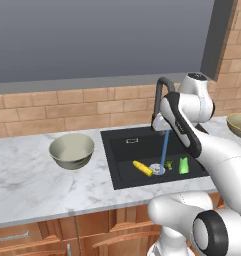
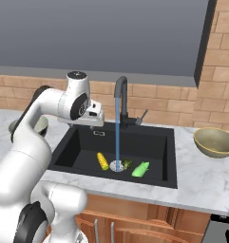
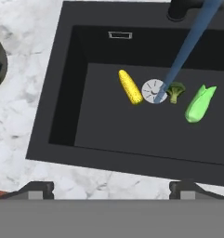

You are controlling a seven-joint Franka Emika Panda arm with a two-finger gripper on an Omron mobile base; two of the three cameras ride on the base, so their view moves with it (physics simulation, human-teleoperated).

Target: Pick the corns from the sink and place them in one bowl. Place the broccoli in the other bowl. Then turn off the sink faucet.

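This is a rendered home kitchen. A white marble-patterned counter (image 1: pixel 27 185) runs above brown wooden cabinet fronts (image 1: pixel 57 235) and holds a black rectangular recessed sink (image 2: pixel 168 147), with a tall black gooseneck faucet (image 2: pixel 121 97) running a blue stream of water. Behind it rises a tan brick backsplash (image 1: pixel 67 110) under a flat grey wall panel (image 1: pixel 92 40).

You have the black rectangular sink (image 1: pixel 123 145) set into the marble tabletop (image 1: pixel 32 185), with the pale grey-beige bowl (image 1: pixel 71 150) on the tabletop to its left and the olive-tan bowl (image 2: pixel 214 141) to its right. On the sink floor, the yellow kernelled cob (image 3: pixel 130 87) lies left of the round silver drain (image 3: pixel 154 90), the small dark green broccoli (image 3: pixel 175 91) just right of it, and the light-green husk piece (image 3: pixel 199 104) farther right. The black gooseneck faucet (image 2: pixel 121 97) stands behind the sink, its stream (image 2: pixel 118 133) falling onto the drain.
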